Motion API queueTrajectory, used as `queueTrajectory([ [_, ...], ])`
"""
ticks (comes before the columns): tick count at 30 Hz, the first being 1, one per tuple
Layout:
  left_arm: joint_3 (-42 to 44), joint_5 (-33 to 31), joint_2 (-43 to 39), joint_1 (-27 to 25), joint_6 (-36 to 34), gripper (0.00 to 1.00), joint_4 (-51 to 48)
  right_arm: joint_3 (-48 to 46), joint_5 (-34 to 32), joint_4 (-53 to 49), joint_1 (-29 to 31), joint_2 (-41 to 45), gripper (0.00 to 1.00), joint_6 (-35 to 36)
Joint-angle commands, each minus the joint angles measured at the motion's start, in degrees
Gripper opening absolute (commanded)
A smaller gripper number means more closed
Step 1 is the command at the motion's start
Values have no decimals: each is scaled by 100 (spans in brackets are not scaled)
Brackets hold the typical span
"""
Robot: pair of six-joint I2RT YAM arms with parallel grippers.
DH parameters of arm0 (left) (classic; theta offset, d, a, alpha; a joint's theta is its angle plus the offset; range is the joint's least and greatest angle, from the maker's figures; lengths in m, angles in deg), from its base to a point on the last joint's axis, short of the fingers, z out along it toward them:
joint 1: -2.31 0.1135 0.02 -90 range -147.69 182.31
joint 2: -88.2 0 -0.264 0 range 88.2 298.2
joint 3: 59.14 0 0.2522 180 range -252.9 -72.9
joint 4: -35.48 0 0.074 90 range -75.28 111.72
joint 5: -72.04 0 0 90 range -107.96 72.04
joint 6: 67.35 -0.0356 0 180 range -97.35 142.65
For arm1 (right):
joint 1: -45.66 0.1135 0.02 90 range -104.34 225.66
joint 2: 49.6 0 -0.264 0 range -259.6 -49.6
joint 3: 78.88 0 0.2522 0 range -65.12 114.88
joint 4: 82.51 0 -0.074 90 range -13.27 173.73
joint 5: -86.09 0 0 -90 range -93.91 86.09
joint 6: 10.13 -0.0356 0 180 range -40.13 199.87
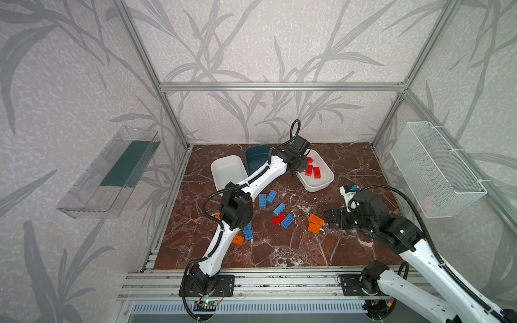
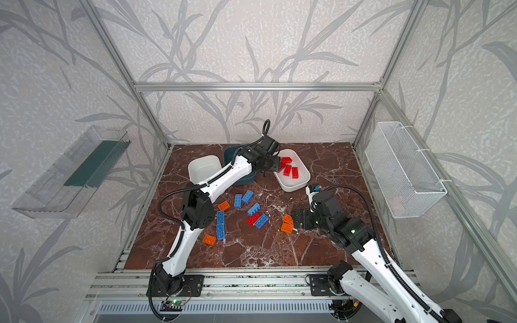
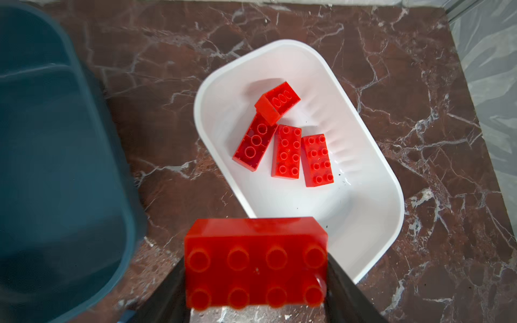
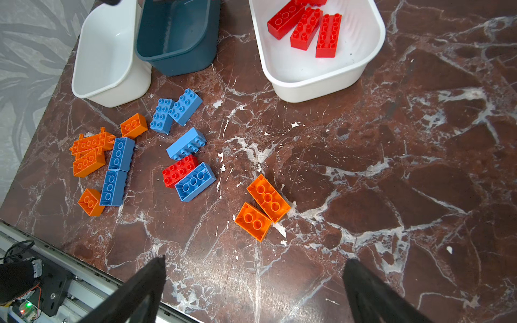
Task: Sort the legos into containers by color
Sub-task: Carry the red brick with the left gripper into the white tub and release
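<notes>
Red legos (image 3: 286, 152) in white tub (image 3: 352, 221)

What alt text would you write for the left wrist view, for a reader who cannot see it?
The left gripper holds a red brick close to the camera, at the edge of a white tub that contains four red bricks. A dark teal tub stands nearby on the brown marble table.

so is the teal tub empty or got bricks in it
Empty as far as shows: the teal tub has a bare floor in the right wrist view, far end cut off.
</notes>
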Motion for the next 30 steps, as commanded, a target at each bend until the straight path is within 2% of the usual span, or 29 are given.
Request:
queueTrajectory([
  [1, -958, 446, 602, -7, -205, 39, -464, -19, 95, -77, -122, 59, 99, -31],
  [6, -1415, 729, 1163, -7, -16, 42, 23, 42, 150, -147, -300, 30, 99, -12],
  [7, -1414, 745, 1210, -7, -5, 48, 129, 57, 173, -170, -322, 32, 99, -11],
  [9, -1455, 815, 1296, -5, 10, 73, 283, 86, 200, -202, -356, 49, 99, -16],
  [10, -1496, 869, 1339, 10, 3, 82, 352, 96, 199, -221, -358, 58, 99, -12],
  [11, -1542, 928, 1354, 11, 6, 88, 419, 118, 197, -250, -368, 67, 99, -7],
  [13, -1537, 972, 1317, 11, 31, 91, 531, 173, 182, -345, -367, 68, 99, 19],
  [19, -1349, 1002, 777, -12, 17, 92, 262, 264, 150, -539, -368, 187, 99, 132],
  [22, -280, 821, 15, -72, -56, 92, 252, 244, 187, -594, -367, 197, 99, 149],
  [24, 852, 663, -727, -133, -86, 92, 569, 184, 248, -600, -367, 221, 99, 123],
  [26, 2377, 532, -1606, -212, -69, 92, 1086, 103, 347, -582, -367, 304, 99, 70],
  [30, 4553, 160, -3042, -390, -6, 92, 1508, 0, 514, -568, -350, 430, 99, -20],
])
